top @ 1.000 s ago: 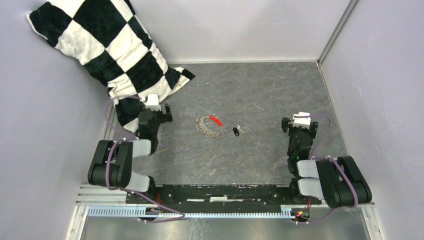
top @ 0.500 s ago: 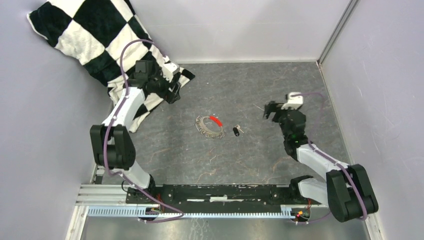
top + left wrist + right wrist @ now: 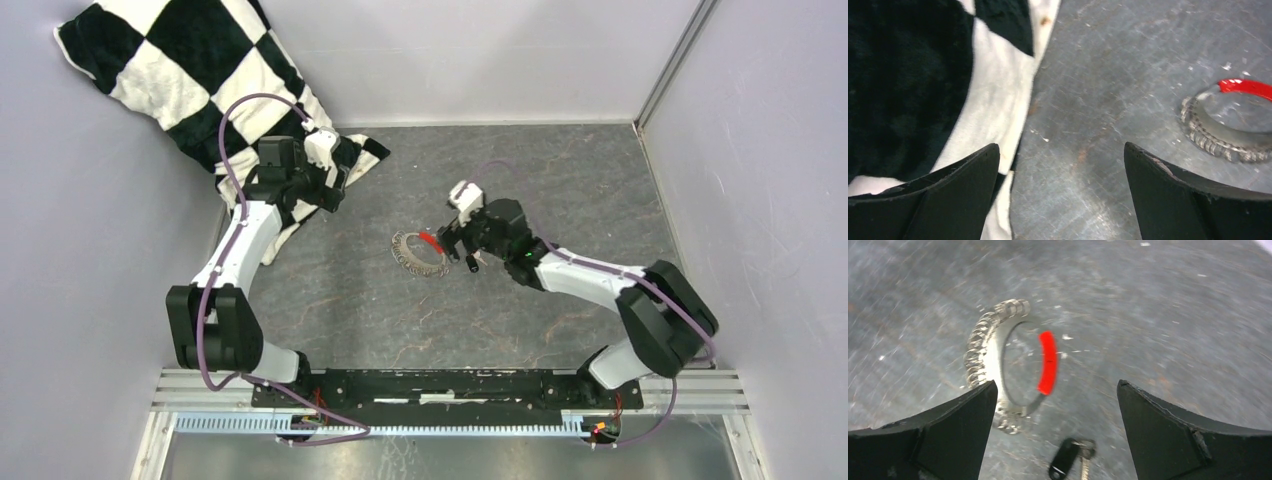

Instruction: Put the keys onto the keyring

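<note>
Black joints (image 3: 212,330), white link shells (image 3: 240,235), purple cables (image 3: 240,102) above black base rail (image 3: 440,385); white wrist cameras (image 3: 320,143); black wedge-shaped fingers (image 3: 948,200).

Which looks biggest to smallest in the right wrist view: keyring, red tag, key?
1. keyring, clearly largest.
2-3. red tag and key: about alike. The key's blade runs off the bottom edge, so I won't rank them.

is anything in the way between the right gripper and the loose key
Nothing visible. The open right gripper hovers by the key, which lies on the bare table beside the keyring.
</note>
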Tool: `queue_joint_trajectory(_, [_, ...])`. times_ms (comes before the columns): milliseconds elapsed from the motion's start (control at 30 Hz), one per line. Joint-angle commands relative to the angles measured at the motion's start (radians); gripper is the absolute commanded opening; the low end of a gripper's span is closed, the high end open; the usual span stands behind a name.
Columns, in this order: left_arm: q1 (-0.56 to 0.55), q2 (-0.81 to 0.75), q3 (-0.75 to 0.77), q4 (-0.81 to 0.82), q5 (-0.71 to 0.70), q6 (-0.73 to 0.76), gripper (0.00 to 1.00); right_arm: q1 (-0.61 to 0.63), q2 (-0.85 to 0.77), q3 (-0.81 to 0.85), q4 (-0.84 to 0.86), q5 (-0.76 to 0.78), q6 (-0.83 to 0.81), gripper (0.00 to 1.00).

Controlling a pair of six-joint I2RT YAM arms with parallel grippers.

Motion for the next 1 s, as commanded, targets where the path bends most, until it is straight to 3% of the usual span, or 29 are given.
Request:
queue_joint_trajectory(0, [-0.003, -0.044, 0.006, -0.018, 0.153, -0.023, 1.0, 0.07, 0.123, 0.106, -0.084, -0.144, -0.135, 0.95])
queue_joint_trajectory(300, [-0.003, -0.066, 0.006, -0.074, 0.27, -0.025, 1.0, 0.158, 0.306, 0.189, -0.088, -0.193, -0.16, 0.84])
queue_joint_trajectory(700, [-0.018, -0.108, -0.029, -0.105, 0.251, 0.048, 0.99, 0.183, 0.362, 0.191, -0.08, -0.123, -0.17, 0.4])
queue_joint_trajectory(867, [-0.02, -0.12, -0.026, -0.133, 0.245, 0.082, 0.99, 0.184, 0.399, 0.231, -0.087, -0.122, -0.161, 0.44])
queue_joint_trajectory(967, [-0.021, -0.122, -0.03, -0.138, 0.252, 0.091, 0.98, 0.19, 0.409, 0.239, -0.074, -0.109, -0.152, 0.4])
